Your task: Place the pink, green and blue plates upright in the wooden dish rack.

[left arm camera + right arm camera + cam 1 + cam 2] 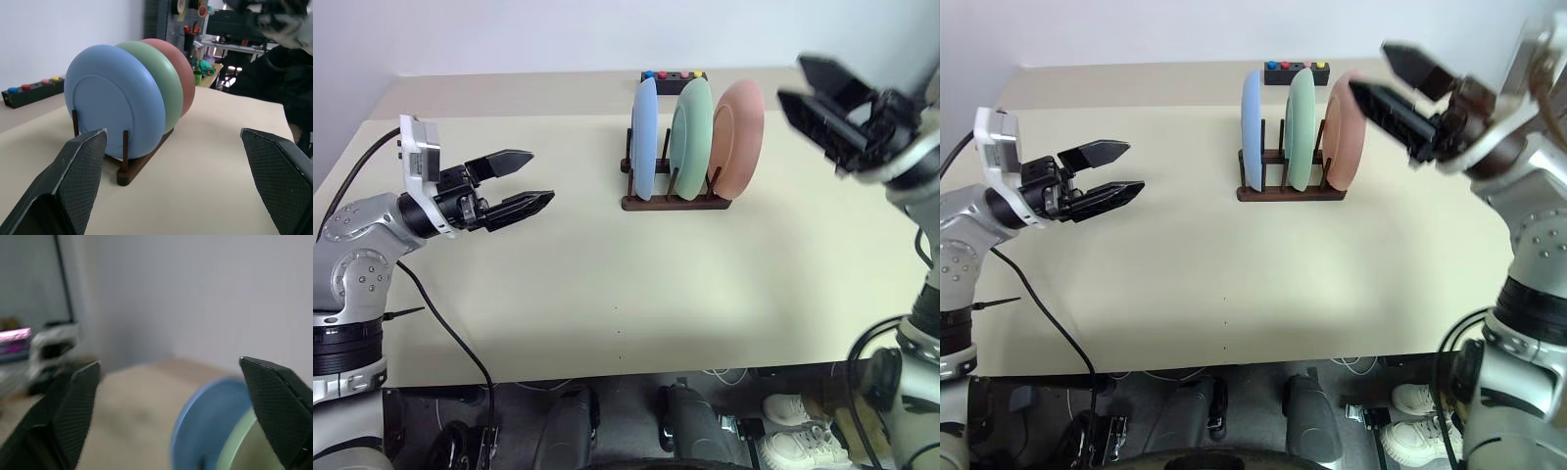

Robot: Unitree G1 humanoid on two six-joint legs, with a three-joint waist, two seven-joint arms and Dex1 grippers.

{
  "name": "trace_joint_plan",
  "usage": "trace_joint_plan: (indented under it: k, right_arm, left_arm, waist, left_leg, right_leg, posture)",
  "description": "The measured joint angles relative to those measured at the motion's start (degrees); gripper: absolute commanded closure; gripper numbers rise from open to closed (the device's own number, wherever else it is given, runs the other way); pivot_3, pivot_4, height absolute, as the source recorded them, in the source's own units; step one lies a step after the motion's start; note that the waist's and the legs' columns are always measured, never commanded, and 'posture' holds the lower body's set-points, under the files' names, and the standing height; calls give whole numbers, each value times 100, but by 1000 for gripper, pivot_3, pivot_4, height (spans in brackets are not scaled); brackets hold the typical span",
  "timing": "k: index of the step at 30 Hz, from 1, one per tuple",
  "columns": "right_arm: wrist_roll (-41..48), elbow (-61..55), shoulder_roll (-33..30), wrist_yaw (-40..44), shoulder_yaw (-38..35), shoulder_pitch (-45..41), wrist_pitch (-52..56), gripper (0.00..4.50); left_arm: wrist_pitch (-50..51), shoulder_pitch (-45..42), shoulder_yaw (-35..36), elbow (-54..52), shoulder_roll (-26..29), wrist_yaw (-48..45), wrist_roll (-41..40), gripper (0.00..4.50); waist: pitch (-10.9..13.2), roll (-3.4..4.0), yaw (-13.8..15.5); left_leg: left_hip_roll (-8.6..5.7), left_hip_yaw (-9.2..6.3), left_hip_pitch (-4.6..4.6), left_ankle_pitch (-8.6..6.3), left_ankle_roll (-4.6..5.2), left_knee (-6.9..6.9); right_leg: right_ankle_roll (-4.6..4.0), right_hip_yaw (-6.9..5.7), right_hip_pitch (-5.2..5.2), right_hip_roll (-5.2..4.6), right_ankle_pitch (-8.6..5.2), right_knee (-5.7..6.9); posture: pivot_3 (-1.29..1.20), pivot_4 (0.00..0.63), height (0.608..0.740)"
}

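On the left, the left gripper (522, 181) hangs above the pale beige table (558, 294) with its two black fingers spread wide and nothing between them, pointing across toward the rack from well apart. In the middle of the table, toward its far edge, stands the dark brown wooden dish rack (674, 202), two base rails with thin upright pegs, and all three round matte plastic plates are on edge in it: the light blue plate (644, 137) on the left end, the pale mint green plate (690, 137) in the middle, and the salmon pink plate (737, 139) on the right end, each standing between pegs and close beside its neighbour. Just behind the rack sits a small black box with coloured buttons (672, 75). On the right, the right gripper (1383, 76) is raised near the pink plate, its fingers parted and empty, clear of the plate's rim. Judged from this, the placing itself looks finished, and the step in hand is the release and withdrawal after the last plate. The next move calls only for drawing the right arm away without brushing the pink plate, which could tip in its slot.
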Motion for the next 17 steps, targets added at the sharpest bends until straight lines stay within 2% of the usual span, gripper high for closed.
trace_joint_plan:
  k: [8, 11, 17]
  right_arm:
    - [-134, -164, -392, 998, 45, 1014, -405, 30]
    - [-542, -331, -433, 1254, 103, 1528, -862, 30]
    - [-1371, -316, -434, 1406, 368, 1990, -1677, 30]
  left_arm:
    - [-281, -78, -10, 366, 106, -203, 295, 0]
    - [-412, -77, 12, 513, 198, -270, 448, 0]
    - [-478, -77, 1, 532, 206, -300, 522, 0]
  waist:
    - [0, -1, 29]
    - [0, -1, 32]
    - [0, -1, 26]
  left_leg:
    - [-1, -1, -1, -2, 3, 3]
    - [-2, 0, -2, -2, 3, 6]
    - [-1, 0, -1, -2, 3, 10]
  right_leg:
    - [1, -1, 2, 2, -1, -4]
    - [1, -1, 3, 1, -1, -3]
    - [1, -1, 3, 2, 0, -1]
  posture:
    - [0, 150, 740]
    - [0, 150, 740]
    - [0, 150, 740]
